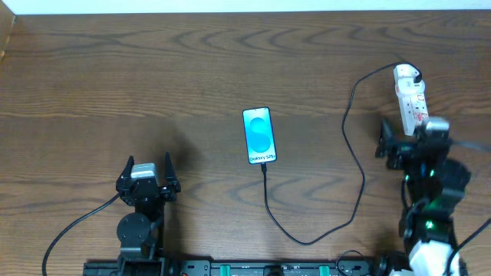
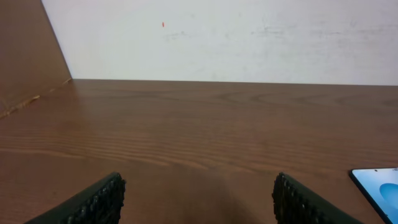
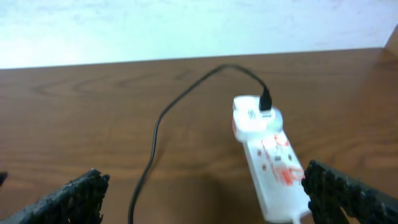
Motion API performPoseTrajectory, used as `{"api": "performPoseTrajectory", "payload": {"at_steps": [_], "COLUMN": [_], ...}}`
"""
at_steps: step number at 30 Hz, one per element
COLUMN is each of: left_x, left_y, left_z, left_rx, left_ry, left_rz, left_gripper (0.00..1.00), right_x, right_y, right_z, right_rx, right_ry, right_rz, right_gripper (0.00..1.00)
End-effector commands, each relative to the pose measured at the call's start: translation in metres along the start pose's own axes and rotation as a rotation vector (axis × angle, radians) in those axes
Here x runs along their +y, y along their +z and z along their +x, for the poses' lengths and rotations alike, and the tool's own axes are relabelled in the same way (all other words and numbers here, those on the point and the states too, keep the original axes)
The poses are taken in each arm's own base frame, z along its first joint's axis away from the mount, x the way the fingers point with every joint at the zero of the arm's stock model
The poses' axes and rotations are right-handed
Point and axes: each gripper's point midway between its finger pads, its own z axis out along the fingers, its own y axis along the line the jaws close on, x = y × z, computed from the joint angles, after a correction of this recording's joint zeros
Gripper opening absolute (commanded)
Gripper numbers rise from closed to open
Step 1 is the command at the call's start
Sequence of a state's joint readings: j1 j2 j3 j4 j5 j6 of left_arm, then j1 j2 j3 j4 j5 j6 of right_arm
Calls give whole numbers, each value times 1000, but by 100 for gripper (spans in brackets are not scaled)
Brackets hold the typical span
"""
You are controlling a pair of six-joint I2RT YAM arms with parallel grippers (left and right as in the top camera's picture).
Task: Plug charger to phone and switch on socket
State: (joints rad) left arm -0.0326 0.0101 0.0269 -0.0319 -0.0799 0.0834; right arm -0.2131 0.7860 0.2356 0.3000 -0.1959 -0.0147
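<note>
The phone (image 1: 259,136) lies flat mid-table, its blue screen lit; one corner (image 2: 379,186) shows in the left wrist view. The charger's black cable (image 1: 357,195) runs from the phone's near edge in a loop to the white adapter (image 1: 406,74) seated in the far end of the socket (image 1: 412,103). In the right wrist view the socket (image 3: 270,168) lies just inside the right finger, the cable (image 3: 155,137) between the jaws. My right gripper (image 1: 420,136) (image 3: 205,196) hangs open over the socket's near end. My left gripper (image 1: 148,165) (image 2: 198,199) stands open and empty, left of the phone.
A white wall (image 2: 249,37) bounds the far side of the wooden table (image 1: 153,77). A raised wooden panel (image 2: 28,56) stands at the far left. A black cable (image 1: 73,230) trails from the left gripper.
</note>
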Motion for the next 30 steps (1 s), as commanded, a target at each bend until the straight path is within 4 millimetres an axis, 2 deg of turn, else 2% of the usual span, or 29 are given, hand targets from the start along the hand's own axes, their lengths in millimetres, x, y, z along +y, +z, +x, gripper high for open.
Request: {"api": "performPoseTrajectory", "payload": {"at_steps": [1, 7, 15, 30], "left_x": [2, 2, 2, 2], "left_y": [1, 1, 1, 1], "left_z": [18, 18, 18, 18], "left_rx": [51, 51, 51, 51], "left_ry": [16, 16, 16, 16], "left_rz": [-10, -10, -10, -10], "left_gripper": [76, 76, 76, 76], "right_x": [4, 7, 10, 20], "right_y": [-14, -28, -35, -49], "right_z": [13, 34, 24, 28], "right_rx": [-47, -87, -129, -129], "right_ry": [8, 16, 5, -5], "right_rz": [-2, -3, -5, -6], "right_gripper": [99, 99, 99, 99]}}
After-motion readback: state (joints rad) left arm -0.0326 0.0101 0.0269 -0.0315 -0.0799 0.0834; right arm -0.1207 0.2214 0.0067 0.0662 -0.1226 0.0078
